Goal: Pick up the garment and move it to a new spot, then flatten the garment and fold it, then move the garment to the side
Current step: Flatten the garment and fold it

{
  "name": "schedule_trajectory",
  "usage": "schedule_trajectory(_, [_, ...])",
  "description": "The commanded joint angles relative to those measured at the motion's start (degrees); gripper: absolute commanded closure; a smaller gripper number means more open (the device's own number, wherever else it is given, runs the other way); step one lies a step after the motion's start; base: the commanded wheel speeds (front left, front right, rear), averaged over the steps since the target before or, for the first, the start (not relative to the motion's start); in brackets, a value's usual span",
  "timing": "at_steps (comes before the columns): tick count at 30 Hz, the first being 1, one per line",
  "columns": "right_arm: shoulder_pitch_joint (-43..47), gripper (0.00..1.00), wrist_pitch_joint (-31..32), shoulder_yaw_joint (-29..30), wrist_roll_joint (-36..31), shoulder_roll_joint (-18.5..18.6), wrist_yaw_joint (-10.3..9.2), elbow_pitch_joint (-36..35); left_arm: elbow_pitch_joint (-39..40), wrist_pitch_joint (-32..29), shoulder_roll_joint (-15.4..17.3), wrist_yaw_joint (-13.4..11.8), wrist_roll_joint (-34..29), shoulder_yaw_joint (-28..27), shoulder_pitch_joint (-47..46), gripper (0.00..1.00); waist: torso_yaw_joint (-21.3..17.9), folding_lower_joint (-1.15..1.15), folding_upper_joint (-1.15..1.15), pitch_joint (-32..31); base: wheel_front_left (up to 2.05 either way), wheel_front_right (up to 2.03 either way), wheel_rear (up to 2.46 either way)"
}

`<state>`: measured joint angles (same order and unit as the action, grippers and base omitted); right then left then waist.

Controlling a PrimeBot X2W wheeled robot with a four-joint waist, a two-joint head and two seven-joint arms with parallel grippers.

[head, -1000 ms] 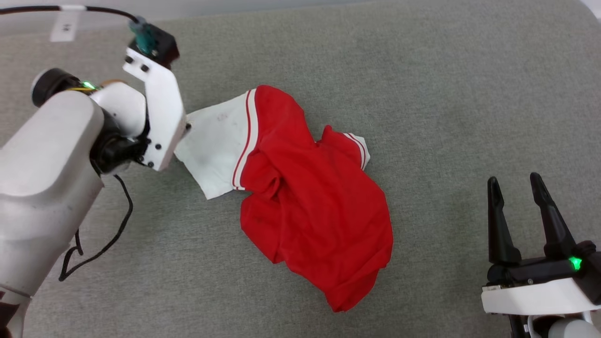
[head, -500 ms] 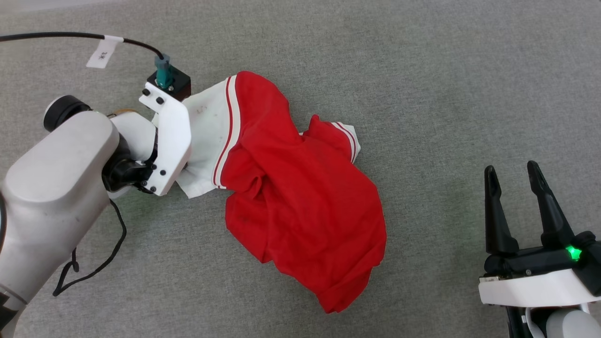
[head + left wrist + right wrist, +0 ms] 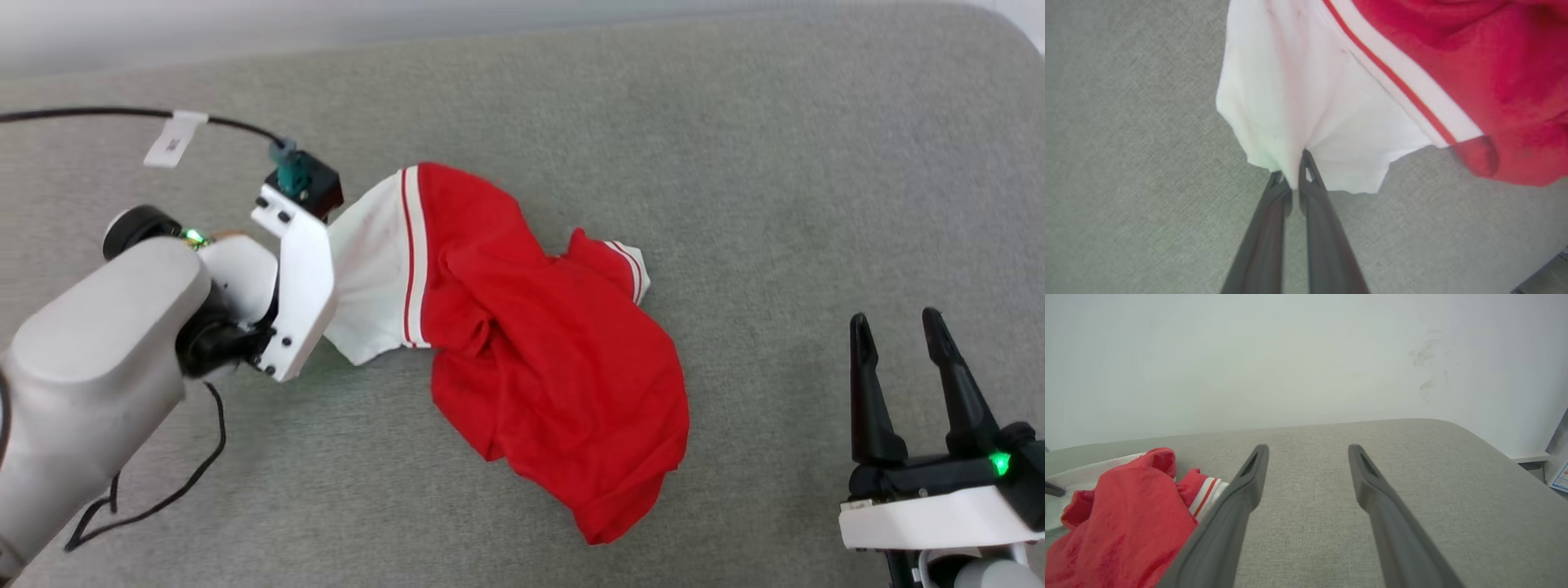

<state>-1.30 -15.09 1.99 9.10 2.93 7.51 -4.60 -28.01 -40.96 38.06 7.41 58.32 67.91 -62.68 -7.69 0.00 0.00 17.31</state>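
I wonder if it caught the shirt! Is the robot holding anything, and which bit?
Yes. The left gripper pinches the garment at the edge of its white sleeve. The right gripper is open, empty.

My left gripper (image 3: 1293,170) pinched closed on white sleeve edge of red-and-white jersey garment (image 3: 1331,102); grey woven surface (image 3: 1126,171) beneath.

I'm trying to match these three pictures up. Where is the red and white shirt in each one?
Head view: the garment lies crumpled in the middle.
Left wrist view: top and right, its white sleeve pinched by the left gripper.
Right wrist view: lower left corner.
Shared landmark: the grey fabric surface under it.
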Motion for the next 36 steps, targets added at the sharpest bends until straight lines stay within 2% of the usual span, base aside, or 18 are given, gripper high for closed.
schedule_trajectory(1, [0.9, 0.0, -0.1, 0.1, 0.3, -0.1, -0.04, 0.2, 1.1, 1.1, 1.3, 0.0, 1.0, 0.3, 1.5, 1.0, 2.0, 0.0, 0.0, -2.4, 0.0, 0.0, 0.0])
schedule_trajectory(8, [2.6, 0.0, -0.1, 1.0, 0.1, -0.1, -0.04, 0.3, 4.1, 2.5, 9.7, 0.0, 4.8, 1.4, 7.3, 1.0, 5.2, 0.0, 0.0, -4.9, 0.0, 0.0, 0.0])
schedule_trajectory(11, [2.8, 0.0, -0.1, 1.4, 0.2, -0.1, -0.04, 0.5, 3.5, 2.4, 11.5, -0.7, 6.0, 1.9, 10.5, 1.0, 6.4, 0.0, 0.0, -5.2, 0.0, 0.0, 0.0])
schedule_trajectory(13, [2.8, 0.0, -0.1, 1.3, 0.1, -0.1, -0.04, 0.6, 2.6, 2.9, 11.7, -1.3, 7.6, 1.8, 12.8, 1.0, 6.8, 0.0, 0.0, -5.2, 0.0, 0.0, 0.0])
schedule_trajectory(18, [2.8, 0.0, -0.1, 0.8, 0.0, -0.1, -0.04, 1.1, -0.1, 5.4, 9.4, -2.6, 9.9, 1.8, 17.4, 1.0, 7.4, 0.0, 0.0, -5.6, 0.0, 0.0, 0.0])
schedule_trajectory(19, [2.7, 0.0, -0.1, 0.6, 0.0, -0.1, -0.04, 1.3, -0.7, 7.1, 8.6, -3.0, 9.5, 1.5, 17.6, 0.42, 7.4, 0.0, 0.0, -5.8, 0.0, 0.0, 0.0])
schedule_trajectory(20, [2.6, 0.0, -0.1, 0.2, 0.0, -0.1, -0.04, 1.6, -1.3, 8.9, 8.0, -3.5, 9.1, 1.1, 17.7, 0.0, 7.3, 0.0, 0.0, -6.0, 0.0, 0.0, 0.0])
schedule_trajectory(23, [1.7, 0.0, -0.1, -0.4, -0.8, -0.1, -0.04, 1.9, -2.1, 16.4, 7.3, -4.2, 6.5, 0.0, 17.8, 0.0, 7.0, 0.0, 0.0, -7.3, 0.0, 0.0, 0.0])
schedule_trajectory(27, [-0.1, 0.0, -0.1, 0.2, -1.5, -0.1, -0.04, 0.8, -2.0, 29.8, 6.9, -6.3, 3.1, -2.5, 18.7, 0.0, 7.1, 0.0, 0.0, -9.1, 0.0, 0.0, 0.0])
schedule_trajectory(32, [-4.7, 0.0, -0.1, 0.1, -6.7, -0.1, -0.04, -1.2, 0.0, 47.6, 5.6, -12.0, -0.4, -6.4, 21.0, 0.0, 8.0, 0.0, 0.0, -10.6, 0.0, 0.0, 0.0])
schedule_trajectory(36, [-9.2, 0.0, -0.1, -1.7, -11.3, 1.7, -0.04, -0.5, 2.9, 54.7, 4.7, -17.1, -1.5, -9.3, 23.7, 0.0, 8.7, 0.0, 0.0, -11.4, 0.0, 0.0, 0.0])
